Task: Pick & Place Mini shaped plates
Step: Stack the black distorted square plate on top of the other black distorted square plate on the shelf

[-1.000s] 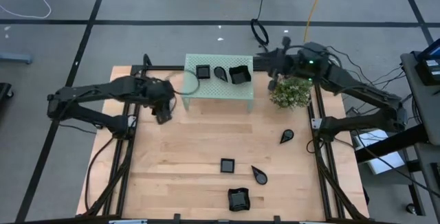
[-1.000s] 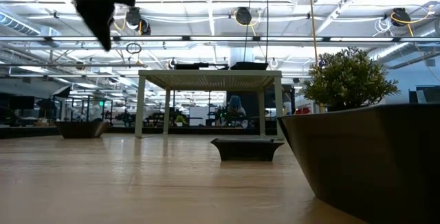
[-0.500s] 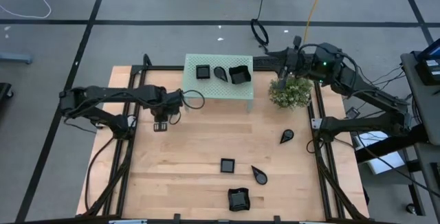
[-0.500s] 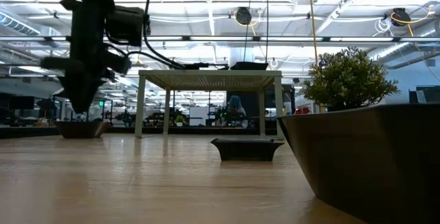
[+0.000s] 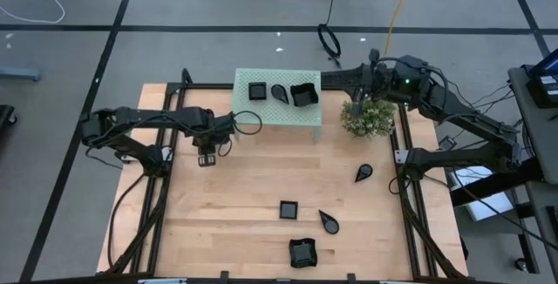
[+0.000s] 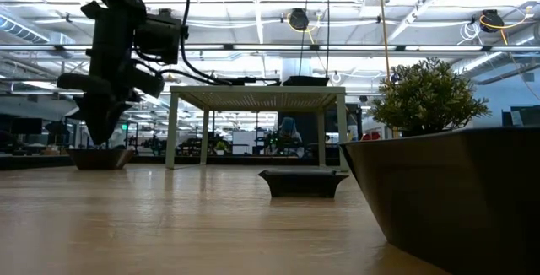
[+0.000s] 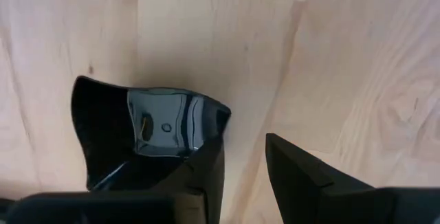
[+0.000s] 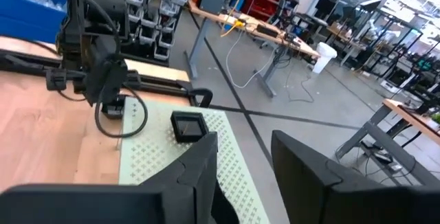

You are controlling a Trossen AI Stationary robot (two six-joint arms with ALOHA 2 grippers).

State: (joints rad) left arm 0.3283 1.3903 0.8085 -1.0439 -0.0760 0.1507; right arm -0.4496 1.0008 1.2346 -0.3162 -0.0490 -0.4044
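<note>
My left gripper [image 5: 207,157] [image 7: 244,143] points straight down at the table's far left, open, just above a black curved-rim square plate [image 7: 137,138] [image 6: 101,158] that rests on the wood. One finger [image 7: 206,176] stands over the plate's corner, and the gap between the fingers shows bare wood beside it. My right gripper [image 5: 356,78] [image 8: 244,152] hangs open and level, high by the right end of the mint-green stand [image 5: 277,114]. Three plates [image 5: 279,92] sit on the stand.
Several more black plates lie on the wood: a teardrop [image 5: 364,173], a square [image 5: 288,208], another teardrop [image 5: 329,222] and a curved square [image 5: 302,252] at the near edge. A bushy plant [image 5: 368,117] stands beside the stand's right end. A black frame rims the table.
My left gripper has come down toward the plate at the far left and tipped until it points straight down, most of it in the first half second. My right arm has drawn back a little toward the table's right edge. No plate has moved.
</note>
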